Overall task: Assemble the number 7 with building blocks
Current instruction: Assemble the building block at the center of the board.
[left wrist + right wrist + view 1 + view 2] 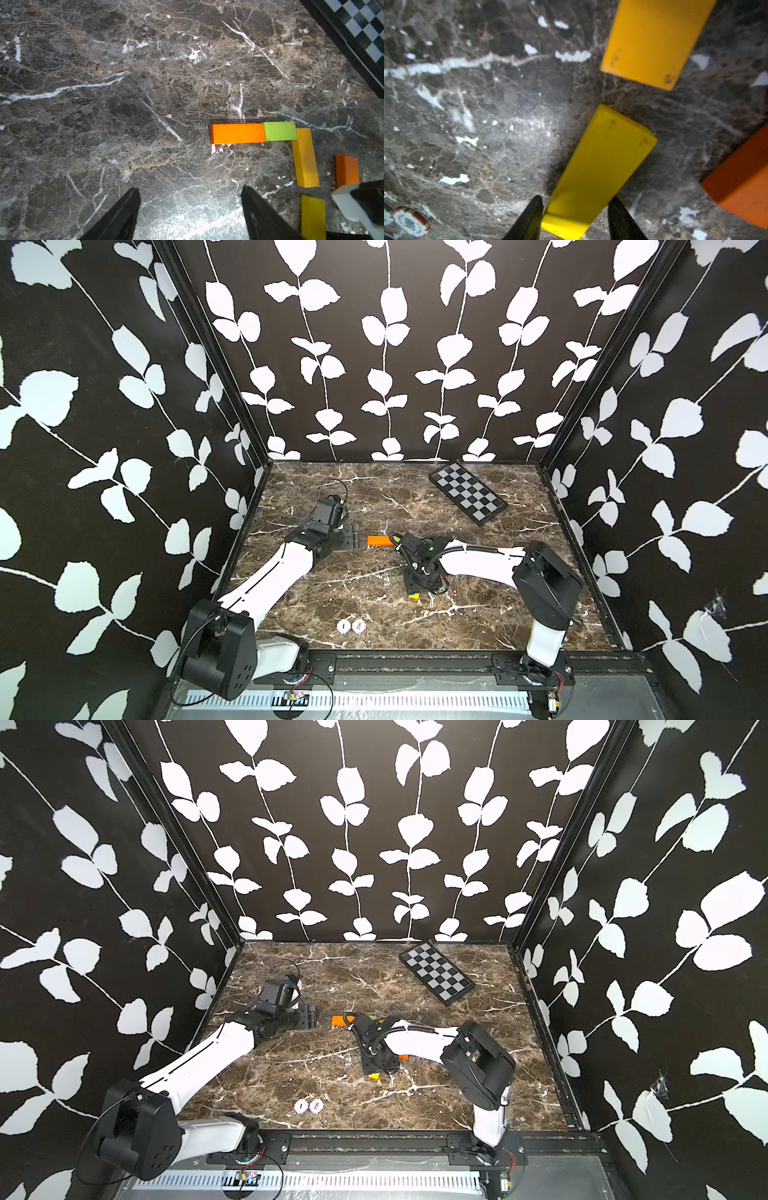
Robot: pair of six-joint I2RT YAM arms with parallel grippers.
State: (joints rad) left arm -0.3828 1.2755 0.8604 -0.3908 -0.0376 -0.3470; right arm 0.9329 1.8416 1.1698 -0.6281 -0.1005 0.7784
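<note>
On the marbled worktop the left jaws are held spread and empty, just left of the orange bar. Against that bar's right end the green bar is butted, and the amber bar is set square to it as the stem. Farther right of the orange bar, the yellow bar is straddled at one end by the right jaws; whether it is pinched cannot be told. Taken so far off-centre and askew, it could be swivelled into the amber bar, and the stem knocked crooked.

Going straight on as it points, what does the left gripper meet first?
Probably bare tabletop, just beside the free end of the orange bar that touches the green bar; depth is unclear.
</note>
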